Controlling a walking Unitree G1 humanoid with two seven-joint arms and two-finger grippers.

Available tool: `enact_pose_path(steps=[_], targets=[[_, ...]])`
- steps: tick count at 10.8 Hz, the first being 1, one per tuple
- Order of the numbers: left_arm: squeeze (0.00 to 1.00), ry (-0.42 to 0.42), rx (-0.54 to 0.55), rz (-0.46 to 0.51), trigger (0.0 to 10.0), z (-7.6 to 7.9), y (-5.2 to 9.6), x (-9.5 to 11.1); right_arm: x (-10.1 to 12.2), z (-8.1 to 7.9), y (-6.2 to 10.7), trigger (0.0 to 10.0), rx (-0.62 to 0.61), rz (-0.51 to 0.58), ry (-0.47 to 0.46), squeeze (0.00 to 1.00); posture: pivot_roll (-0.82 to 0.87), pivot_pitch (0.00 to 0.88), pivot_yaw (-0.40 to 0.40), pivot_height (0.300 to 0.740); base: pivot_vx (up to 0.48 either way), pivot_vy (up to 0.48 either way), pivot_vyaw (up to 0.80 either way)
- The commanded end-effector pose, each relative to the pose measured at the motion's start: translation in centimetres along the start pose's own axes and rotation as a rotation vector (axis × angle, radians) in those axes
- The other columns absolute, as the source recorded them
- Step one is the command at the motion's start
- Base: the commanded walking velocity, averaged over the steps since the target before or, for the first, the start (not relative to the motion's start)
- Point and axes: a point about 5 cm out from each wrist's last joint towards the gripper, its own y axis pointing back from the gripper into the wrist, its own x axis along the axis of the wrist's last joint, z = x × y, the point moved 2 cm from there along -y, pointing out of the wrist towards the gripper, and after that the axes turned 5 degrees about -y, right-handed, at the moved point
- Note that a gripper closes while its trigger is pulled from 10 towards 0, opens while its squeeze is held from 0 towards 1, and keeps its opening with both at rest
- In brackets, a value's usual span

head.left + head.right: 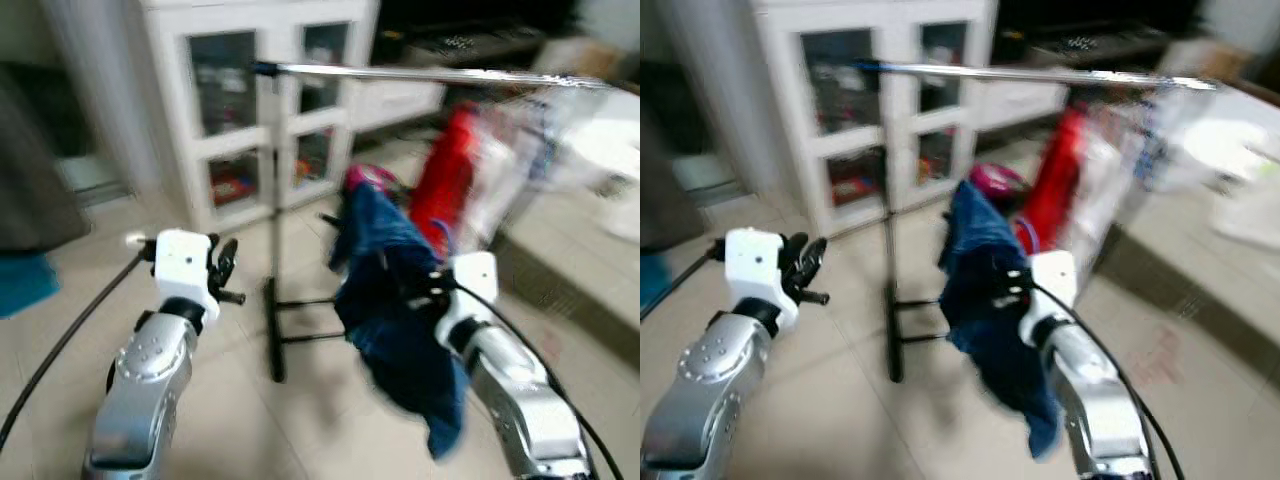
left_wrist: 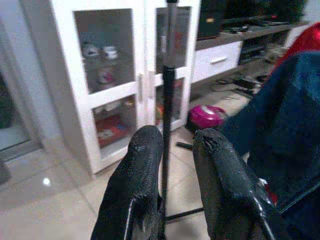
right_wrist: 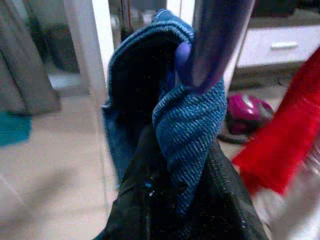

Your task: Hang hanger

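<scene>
A blue knitted garment [image 1: 390, 290] hangs on a purple hanger [image 3: 215, 40], and my right gripper [image 1: 425, 290] is shut on it, the black fingers [image 3: 145, 200] pinching the cloth just below the hanger's neck. It is held low, below and in front of the silver rail [image 1: 420, 73] of a clothes rack. The rack's black upright pole [image 1: 274, 250] stands left of the garment. A red garment [image 1: 445, 185] and pale clothes hang on the rail further right. My left gripper [image 1: 225, 270] is raised left of the pole, open, with nothing between its fingers [image 2: 140, 185].
A white glass-door cabinet [image 1: 180, 120] stands behind the rack. A pink object [image 1: 368, 178] lies on the floor near the rack's base. A raised tiled step [image 1: 570, 250] runs along the right. A dark grey curtain [image 1: 30, 170] and something teal [image 1: 25, 280] are at the left.
</scene>
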Motion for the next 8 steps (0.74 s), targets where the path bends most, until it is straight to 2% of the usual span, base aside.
enact_pose_path(steps=[1, 8], targets=[[0.0, 0.001, -0.029, 0.009, 10.0, 0.96, -0.12, 0.15, 0.66, 1.13, 0.34, 10.0, -0.039, 0.043, 0.003, 0.0, 0.1, 0.0, -0.096, 0.74, 0.296, 0.0, 0.0], [0.0, 0.007, -0.026, -0.006, 10.0, 0.66, 0.23, -0.2, 0.34, 1.0, 0.21, 10.0, -0.038, 0.035, 0.004, 0.0, 0.12, 0.0, -0.103, 0.74, 0.335, 0.0, 0.0]])
